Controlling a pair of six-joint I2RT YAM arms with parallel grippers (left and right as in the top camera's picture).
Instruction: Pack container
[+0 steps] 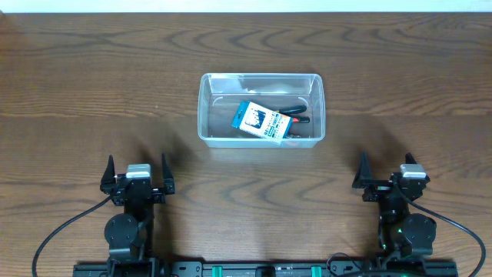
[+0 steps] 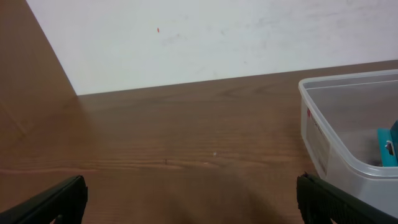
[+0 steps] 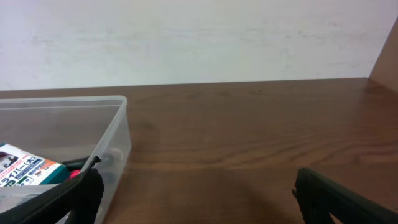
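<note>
The table (image 1: 77, 92) is presenting a dark brown wood-grain surface, smooth, with a low satin sheen and no glare. The container (image 1: 204, 108) is showing as clear, colourless plastic, its walls smooth and glossy and catching pale highlights along the rim. The box (image 1: 264, 123) is reading as printed card, blue and white, with a slight sheen. The hand tool (image 1: 298, 115) is showing red and black handle coverings; their material is not discernible. The left gripper (image 1: 137, 163) and the right gripper (image 1: 386, 163) are appearing as black, matt, plastic-looking parts. The wall (image 2: 217, 37) is showing a white, matt, faintly scuffed finish.
</note>
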